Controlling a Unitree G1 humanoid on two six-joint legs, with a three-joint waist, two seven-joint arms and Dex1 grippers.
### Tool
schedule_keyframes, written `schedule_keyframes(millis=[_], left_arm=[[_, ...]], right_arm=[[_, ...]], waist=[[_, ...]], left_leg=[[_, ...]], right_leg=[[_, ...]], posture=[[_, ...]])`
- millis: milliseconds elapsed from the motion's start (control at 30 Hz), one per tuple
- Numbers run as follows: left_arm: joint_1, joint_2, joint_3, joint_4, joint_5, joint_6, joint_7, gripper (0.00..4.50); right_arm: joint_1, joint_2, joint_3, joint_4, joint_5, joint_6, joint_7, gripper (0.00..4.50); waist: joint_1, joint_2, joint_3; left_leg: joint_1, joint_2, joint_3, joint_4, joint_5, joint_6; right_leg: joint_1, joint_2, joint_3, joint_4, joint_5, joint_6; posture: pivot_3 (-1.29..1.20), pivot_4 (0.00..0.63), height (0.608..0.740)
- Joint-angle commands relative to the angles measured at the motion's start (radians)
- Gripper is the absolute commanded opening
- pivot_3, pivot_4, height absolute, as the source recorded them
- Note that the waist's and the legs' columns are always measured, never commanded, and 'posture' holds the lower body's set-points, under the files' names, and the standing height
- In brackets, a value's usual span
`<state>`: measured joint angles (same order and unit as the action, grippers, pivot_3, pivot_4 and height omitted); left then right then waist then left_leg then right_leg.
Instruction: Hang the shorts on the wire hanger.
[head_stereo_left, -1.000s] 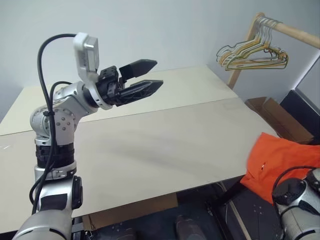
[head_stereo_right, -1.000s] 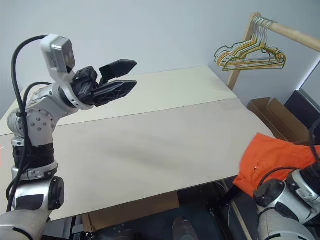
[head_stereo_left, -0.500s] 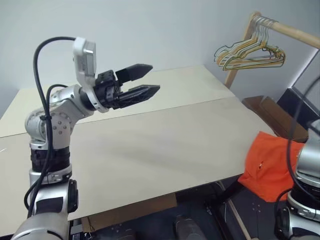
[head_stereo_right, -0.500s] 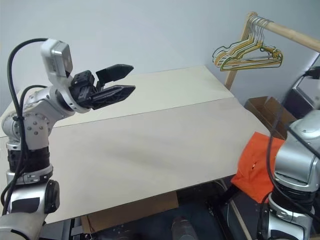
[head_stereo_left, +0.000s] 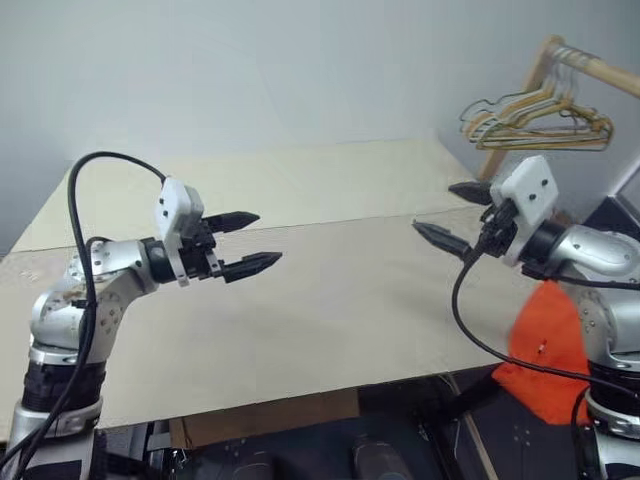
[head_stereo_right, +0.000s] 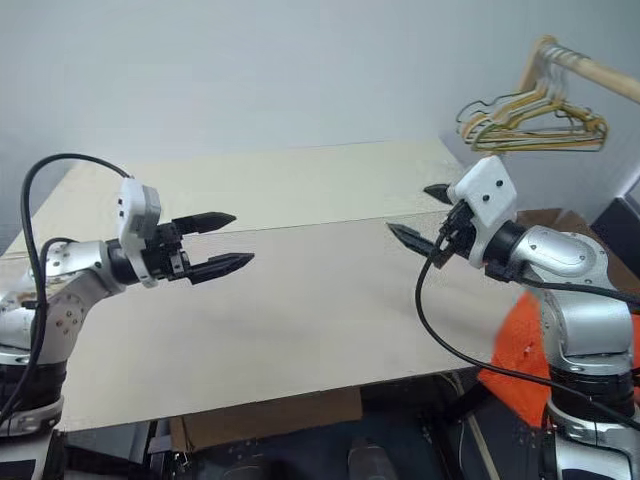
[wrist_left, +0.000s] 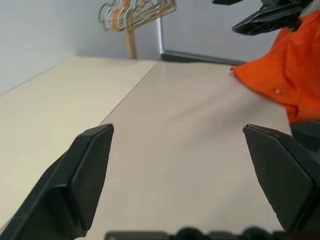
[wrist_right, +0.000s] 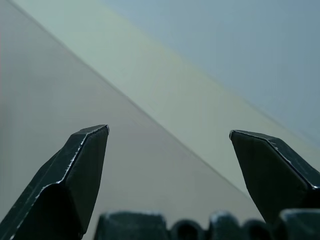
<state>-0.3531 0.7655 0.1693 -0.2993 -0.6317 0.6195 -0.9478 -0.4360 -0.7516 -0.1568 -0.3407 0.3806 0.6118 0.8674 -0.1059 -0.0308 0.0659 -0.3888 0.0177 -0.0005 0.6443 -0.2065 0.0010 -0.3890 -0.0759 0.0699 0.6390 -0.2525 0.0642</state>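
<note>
The orange shorts (head_stereo_left: 545, 340) lie bunched at the table's right edge, partly hidden behind my right arm; they also show in the left wrist view (wrist_left: 295, 75). My left gripper (head_stereo_left: 265, 238) hovers open over the left half of the table, pointing right, with nothing between its fingers (wrist_left: 92, 165). My right gripper (head_stereo_left: 433, 207) hovers open over the right half, pointing left toward the other, above and to the left of the shorts, and it is empty too (wrist_right: 169, 131). The wire hanger is on the rail at the back right.
A bunch of yellowish and gold hangers (head_stereo_left: 540, 120) hangs on a wooden rail (head_stereo_left: 590, 65) at the back right. The beige table (head_stereo_left: 330, 300) stretches between the grippers. A cardboard box (head_stereo_left: 260, 420) sits under its front edge.
The camera has shifted. My left gripper has sunk and levelled out. My right arm has swung up from the lower right and turned its gripper in over the table. The shorts stayed put.
</note>
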Motion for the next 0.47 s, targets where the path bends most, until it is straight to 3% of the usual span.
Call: schedule_keyframes(millis=[33, 267, 467], left_arm=[[0.052, 0.037, 0.066, -0.093, -0.032, 0.021, 0.016, 4.5], [0.131, 0.056, 0.087, -0.157, -0.041, 0.034, 0.043, 4.5], [0.127, 0.073, 0.061, -0.138, -0.024, 0.026, 0.042, 4.5]], right_arm=[[0.003, -0.023, 0.027, 0.026, 0.005, -0.056, 0.053, 4.48], [-0.025, -0.017, 0.052, 0.063, 0.001, -0.081, 0.051, 4.48], [-0.008, -0.023, 0.055, 0.05, -0.001, -0.088, 0.048, 4.48]], waist=[[0.028, -0.003, 0.002], [0.108, -0.003, 0.007], [0.121, -0.003, 0.008]], left_leg=[[0.0, 0.0, 0.0, 0.0, 0.0, 0.0], [-0.001, 0.0, 0.001, 0.0, 0.0, 0.0], [-0.001, 0.0, 0.002, 0.0, 0.0, 0.0]], right_leg=[[0.0, 0.0, 0.0, 0.0, 0.0, -0.001], [-0.001, 0.0, -0.001, 0.0, 0.0, -0.002], [-0.001, -0.001, -0.001, 0.0, -0.001, -0.003]], posture=[[0.07, 0.049, 0.74], [0.09, 0.051, 0.74], [0.08, 0.052, 0.74]])
